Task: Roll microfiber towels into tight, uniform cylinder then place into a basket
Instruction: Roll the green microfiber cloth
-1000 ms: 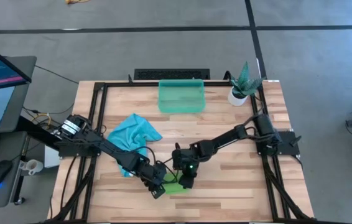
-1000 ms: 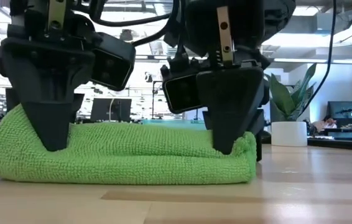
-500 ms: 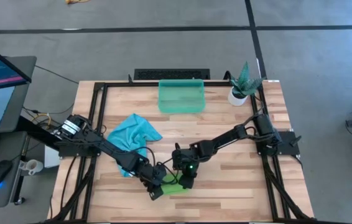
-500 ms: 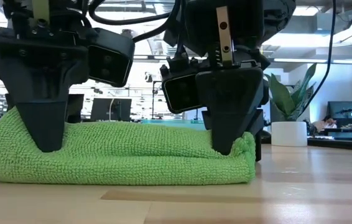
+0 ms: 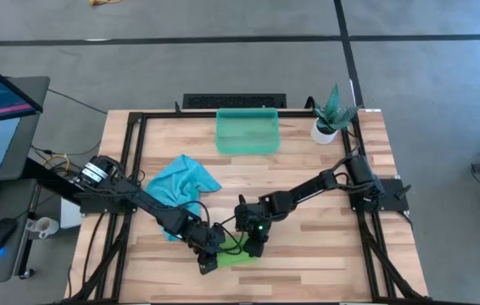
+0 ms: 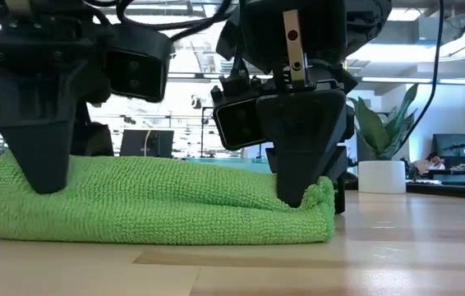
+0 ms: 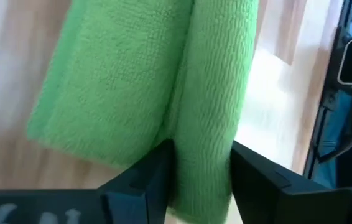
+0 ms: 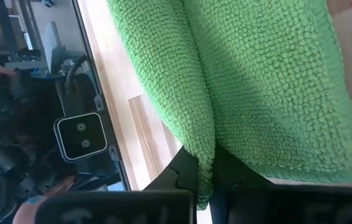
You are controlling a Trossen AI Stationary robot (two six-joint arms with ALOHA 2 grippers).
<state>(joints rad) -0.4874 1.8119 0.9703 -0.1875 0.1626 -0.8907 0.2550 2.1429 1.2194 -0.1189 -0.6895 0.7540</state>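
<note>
Wooden table (image 5: 308, 254) holds the green towel (image 6: 158, 201), the left gripper (image 6: 39, 177) opening and the right gripper (image 6: 294, 193) clamped on it; no writing is readable.

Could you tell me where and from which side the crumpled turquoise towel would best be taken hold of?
I'd take the crumpled light turquoise microfiber towel by its raised, bunched folds near the middle, coming straight down from above. It lies in a loose heap on the wooden table, so a flat edge would be harder to pinch. Both tools, left and right, are on the lime green towel.
</note>
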